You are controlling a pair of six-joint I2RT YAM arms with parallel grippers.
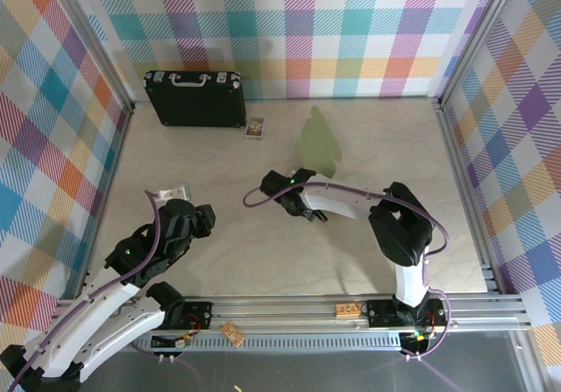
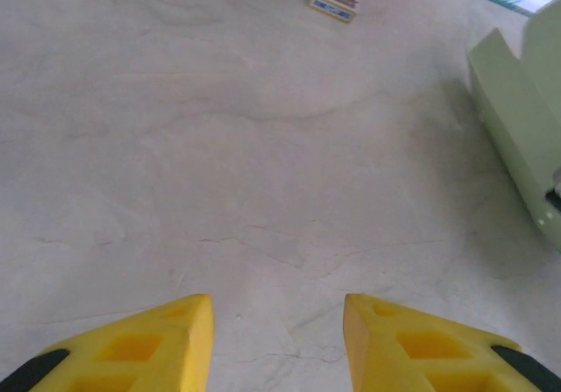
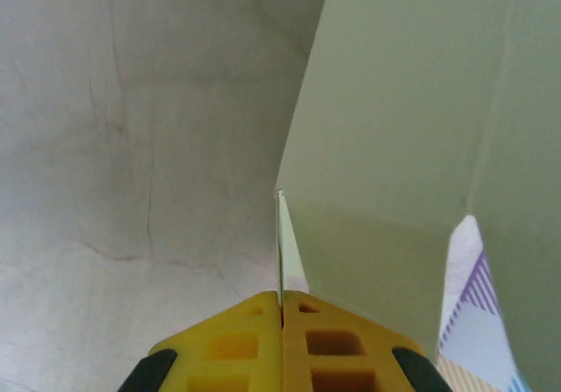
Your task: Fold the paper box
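Mid-table, slightly back: paper box [image 1: 320, 138], pale green card, raised on edge. Right gripper [image 3: 282, 309] pinched tight on its thin lower edge. Left gripper [image 2: 276, 322] partly open, holding nothing, over bare table [image 2: 219, 146]. Black case [image 1: 194, 98] latched by back wall.

This is a robot test cell in a lab, not a home or a shop. A pale stone-patterned table [image 1: 263, 260] is boxed in on three sides by walls [image 1: 298, 24] covered in bright checked print, held by bare aluminium rails [image 1: 465, 181]. Two robot arms, the left arm [image 1: 96, 322] and the right arm [image 1: 399, 234], are bolted to a metal rail [image 1: 289, 309] at the near edge, with purple cables [image 1: 153, 225] trailing along them. The things on the table are loose props: a black case [image 1: 195, 101], a small picture card [image 1: 255, 128] and a pale green paper box [image 1: 320, 138].
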